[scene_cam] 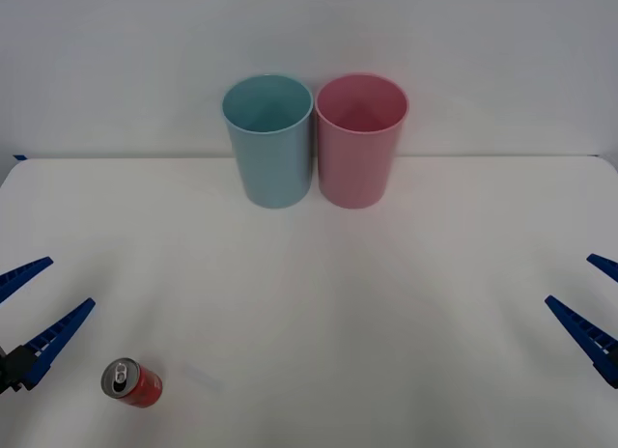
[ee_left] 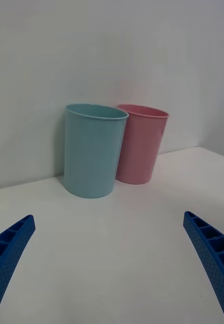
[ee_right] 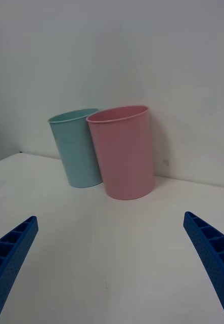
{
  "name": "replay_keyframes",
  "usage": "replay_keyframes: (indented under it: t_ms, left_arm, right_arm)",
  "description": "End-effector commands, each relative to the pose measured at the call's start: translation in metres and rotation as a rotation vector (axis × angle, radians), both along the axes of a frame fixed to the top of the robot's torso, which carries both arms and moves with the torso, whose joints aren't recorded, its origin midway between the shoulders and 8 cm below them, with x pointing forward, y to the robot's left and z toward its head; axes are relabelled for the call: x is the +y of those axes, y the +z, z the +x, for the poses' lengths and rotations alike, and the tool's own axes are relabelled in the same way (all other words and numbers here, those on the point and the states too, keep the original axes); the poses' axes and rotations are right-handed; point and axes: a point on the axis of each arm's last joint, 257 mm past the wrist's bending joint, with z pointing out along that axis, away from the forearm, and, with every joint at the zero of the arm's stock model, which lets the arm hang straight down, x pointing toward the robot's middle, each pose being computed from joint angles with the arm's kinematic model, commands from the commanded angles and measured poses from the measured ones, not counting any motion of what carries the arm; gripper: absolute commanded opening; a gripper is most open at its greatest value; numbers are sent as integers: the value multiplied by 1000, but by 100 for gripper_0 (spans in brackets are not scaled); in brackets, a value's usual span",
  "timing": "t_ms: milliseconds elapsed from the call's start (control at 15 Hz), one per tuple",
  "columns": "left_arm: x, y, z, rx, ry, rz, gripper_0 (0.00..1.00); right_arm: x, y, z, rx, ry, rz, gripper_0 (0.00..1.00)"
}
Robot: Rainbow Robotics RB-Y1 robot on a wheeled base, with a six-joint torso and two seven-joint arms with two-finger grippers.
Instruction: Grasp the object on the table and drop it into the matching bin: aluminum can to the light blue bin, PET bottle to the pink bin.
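A small red aluminum can [scene_cam: 133, 382] lay near the white desk's [scene_cam: 386, 303] front left corner, beside the left gripper [scene_cam: 29, 308]. The left and right gripper [scene_cam: 589, 308] jaws gaped wide, empty. Smooth tapered light blue plastic bin [scene_cam: 269, 139] and pink plastic bin [scene_cam: 359, 139] stood touching at the far edge.

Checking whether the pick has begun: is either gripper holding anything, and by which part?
Nothing is held. The left gripper and right gripper are both open and empty; the aluminum can stands untouched on the table near the left gripper.

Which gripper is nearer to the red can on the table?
The left. The left gripper is open just beside the red can at the near left; the right gripper, also open, is across the table.
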Motion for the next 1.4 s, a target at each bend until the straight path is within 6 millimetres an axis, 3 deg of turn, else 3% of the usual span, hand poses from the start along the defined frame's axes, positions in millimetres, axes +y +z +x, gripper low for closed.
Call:
replay_keyframes:
  t_ms: [67, 400, 667, 1400]
  left_arm:
    - [0, 0, 0, 0, 0, 0, 100]
    - [3, 5, 4, -12, 9, -13, 100]
    - [12, -3, 0, 10, 24, 1, 100]
    - [82, -41, -17, 81, -30, 102, 100]
  right_arm:
    - [0, 0, 0, 0, 0, 0, 100]
    - [0, 0, 0, 0, 0, 0, 100]
    - [0, 0, 0, 0, 0, 0, 100]
    - [0, 0, 0, 0, 0, 0, 100]
